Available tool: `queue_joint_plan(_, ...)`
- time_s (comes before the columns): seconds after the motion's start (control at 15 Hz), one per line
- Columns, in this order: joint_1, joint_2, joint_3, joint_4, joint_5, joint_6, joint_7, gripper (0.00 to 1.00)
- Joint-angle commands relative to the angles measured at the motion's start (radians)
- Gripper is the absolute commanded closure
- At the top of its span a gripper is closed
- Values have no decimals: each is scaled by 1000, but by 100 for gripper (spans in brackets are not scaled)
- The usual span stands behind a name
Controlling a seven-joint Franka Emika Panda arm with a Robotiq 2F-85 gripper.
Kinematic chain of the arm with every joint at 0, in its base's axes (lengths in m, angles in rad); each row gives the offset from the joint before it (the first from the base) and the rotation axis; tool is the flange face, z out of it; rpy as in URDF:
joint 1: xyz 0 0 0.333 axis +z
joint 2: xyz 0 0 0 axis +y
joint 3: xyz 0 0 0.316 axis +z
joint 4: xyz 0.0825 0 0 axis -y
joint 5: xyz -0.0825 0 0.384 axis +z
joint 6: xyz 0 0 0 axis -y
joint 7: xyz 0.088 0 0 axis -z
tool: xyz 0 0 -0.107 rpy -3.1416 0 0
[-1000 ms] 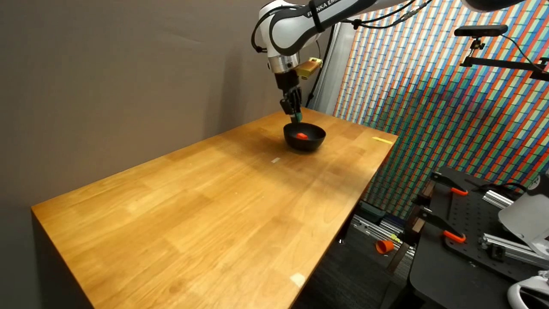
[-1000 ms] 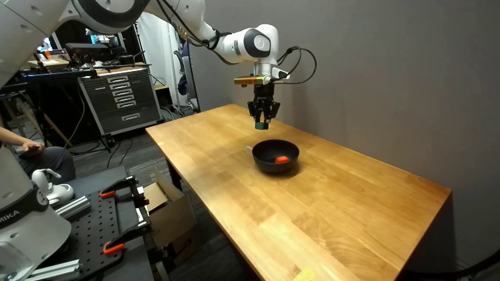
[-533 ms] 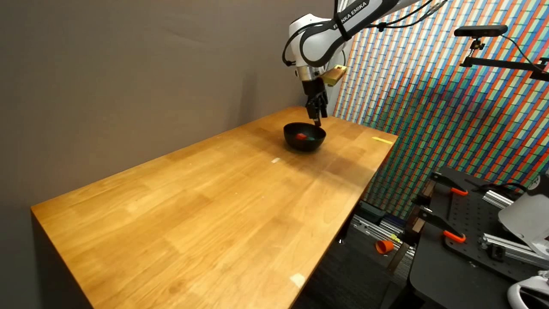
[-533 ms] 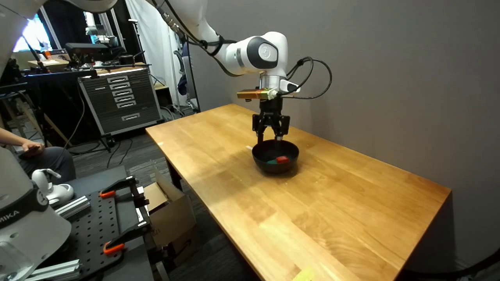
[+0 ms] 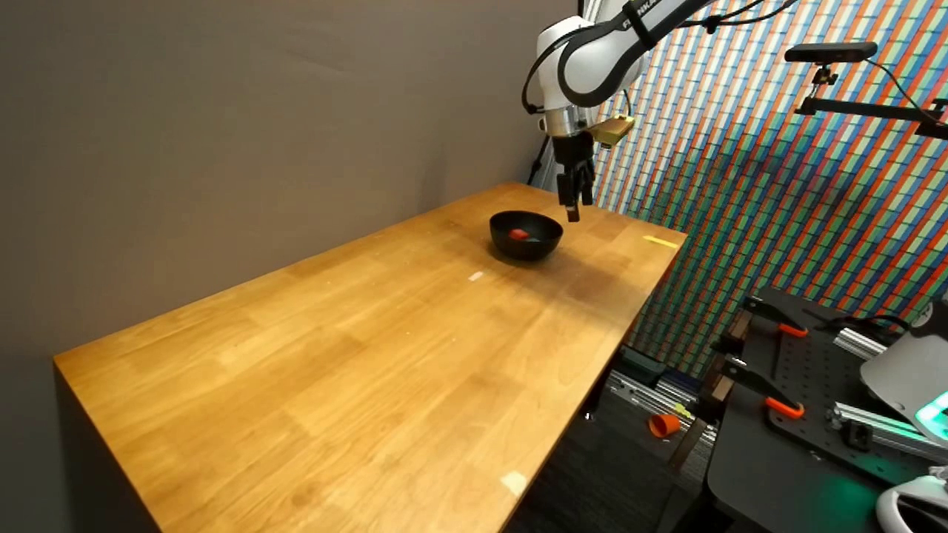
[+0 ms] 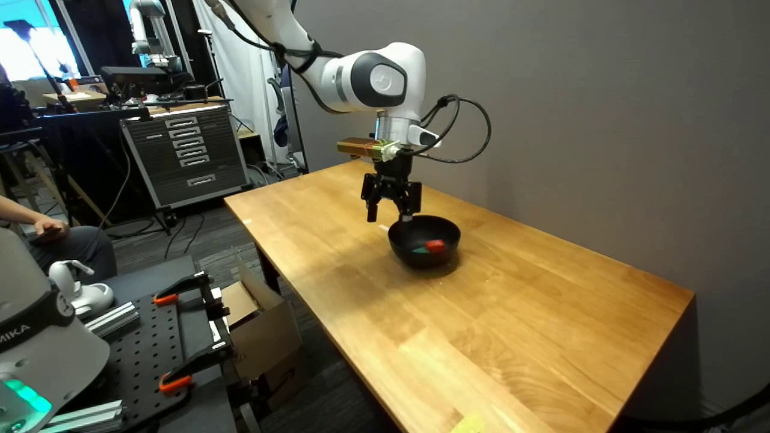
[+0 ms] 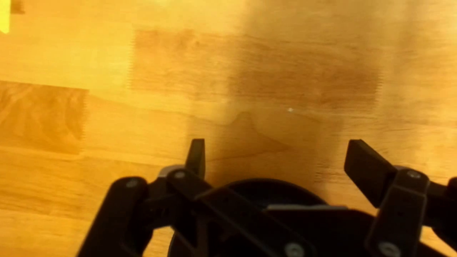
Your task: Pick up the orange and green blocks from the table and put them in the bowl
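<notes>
The black bowl (image 6: pixel 424 260) stands upright on the wooden table (image 5: pixel 333 370). Inside it lie the orange block (image 6: pixel 435 246), reddish in this light, and the green block (image 6: pixel 420 250), partly behind the bowl's near wall. In an exterior view the orange block (image 5: pixel 518 234) shows well, while the green block (image 5: pixel 533 240) is a dim patch beside it. My gripper (image 6: pixel 390 218) hangs above the table beside the bowl, its fingers wide apart. In the wrist view, bare wood shows between the tips of the gripper (image 7: pixel 276 153), and the bowl's rim (image 7: pixel 262 181) curves beneath; its inside is mostly hidden.
A grey wall (image 6: pixel 571 150) runs along the table's long side. Yellow tape (image 5: pixel 661 242) marks the table near one end. Off the table's other long side is a black bench (image 5: pixel 778 474) with clamps and the robot's base.
A second ago my gripper held the green block above the bowl. The jaws have opened, the block has dropped into the bowl beside the orange one, and the gripper has shifted off to the bowl's side.
</notes>
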Motion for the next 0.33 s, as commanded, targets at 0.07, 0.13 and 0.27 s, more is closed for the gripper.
queue_joint_plan(0.07, -13, -68, 19, -74, 25, 7, 2, 0)
queue_joint_plan(0.13, -13, -72, 19, -75, 25, 6, 2, 0)
queue_joint_plan(0.27, -13, -56, 19, -67, 25, 6, 2, 0)
